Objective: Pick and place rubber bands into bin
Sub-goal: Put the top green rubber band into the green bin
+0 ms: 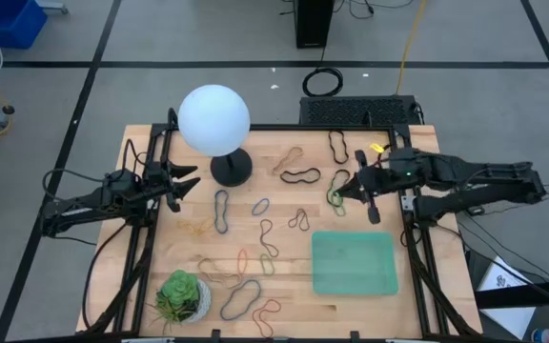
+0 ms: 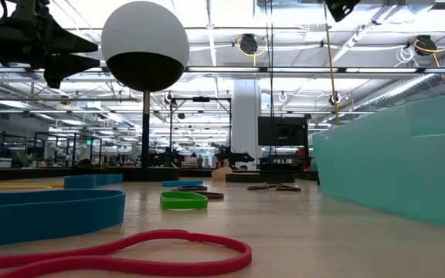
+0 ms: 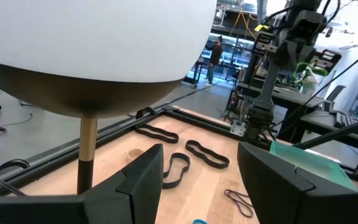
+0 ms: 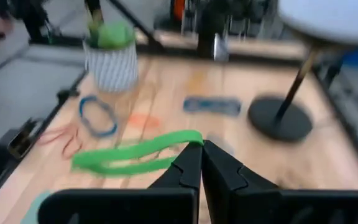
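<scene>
Risk: slipping band | right gripper [image 4: 199, 163] is pinching a green rubber band [image 4: 135, 154] by one end, loop dangling ahead of the fingertips | bin [image 1: 353, 263] is lying below and beside it, apart | left gripper [image 1: 184, 181] is waiting spread | thin hold may be letting it drop short.

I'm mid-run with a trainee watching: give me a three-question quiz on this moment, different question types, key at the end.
1. True or false: the right gripper is shut on a green rubber band.
2. The bin holds: A) several bands, B) no bands that show, C) the plant.
3. Fill in: the left gripper is open beside the base of the ____.

Key
1. True; the band hangs from its closed tips, lifted off the table.
2. B.
3. Lamp, the one with the white globe.
</scene>
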You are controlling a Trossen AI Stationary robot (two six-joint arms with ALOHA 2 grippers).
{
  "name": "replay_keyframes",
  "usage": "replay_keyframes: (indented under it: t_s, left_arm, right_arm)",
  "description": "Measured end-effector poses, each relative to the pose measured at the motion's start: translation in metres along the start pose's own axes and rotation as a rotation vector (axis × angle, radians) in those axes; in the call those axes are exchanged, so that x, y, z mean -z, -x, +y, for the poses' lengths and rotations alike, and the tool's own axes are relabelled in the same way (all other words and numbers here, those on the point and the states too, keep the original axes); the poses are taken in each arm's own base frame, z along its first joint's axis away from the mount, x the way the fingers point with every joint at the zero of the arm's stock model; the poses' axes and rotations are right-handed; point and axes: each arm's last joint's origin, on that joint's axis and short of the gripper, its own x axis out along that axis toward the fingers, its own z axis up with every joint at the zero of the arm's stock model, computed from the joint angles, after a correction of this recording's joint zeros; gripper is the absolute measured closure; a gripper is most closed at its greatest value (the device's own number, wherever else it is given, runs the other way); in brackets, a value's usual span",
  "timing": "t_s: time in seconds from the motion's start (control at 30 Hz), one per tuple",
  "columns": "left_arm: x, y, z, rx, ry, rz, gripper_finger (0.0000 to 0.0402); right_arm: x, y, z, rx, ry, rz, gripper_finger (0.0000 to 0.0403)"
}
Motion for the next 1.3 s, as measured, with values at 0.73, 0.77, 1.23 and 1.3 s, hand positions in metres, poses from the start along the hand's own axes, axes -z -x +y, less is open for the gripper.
replay_keyframes:
  t_s: [0.73, 0.77, 1.23, 1.3]
  left_arm:
    - [0.000, 0.000, 0.000, 0.000, 0.006, 0.002, 0.0190]
    - [0.000, 0.000, 0.000, 0.000, 0.006, 0.003, 0.0190]
    - [0.001, 0.000, 0.000, 0.000, 0.007, 0.010, 0.0190]
    - [0.001, 0.000, 0.000, 0.000, 0.007, 0.010, 0.0190]
  right_arm:
    - [0.035, -0.072, 0.075, 0.092, -0.167, 0.868, 0.0403]
    - [0.042, -0.077, 0.078, 0.099, -0.169, 0.889, 0.0403]
    - [0.126, -0.119, 0.097, 0.075, -0.204, 0.980, 0.0403]
    - [0.133, -0.120, 0.096, 0.083, -0.206, 0.994, 0.0403]
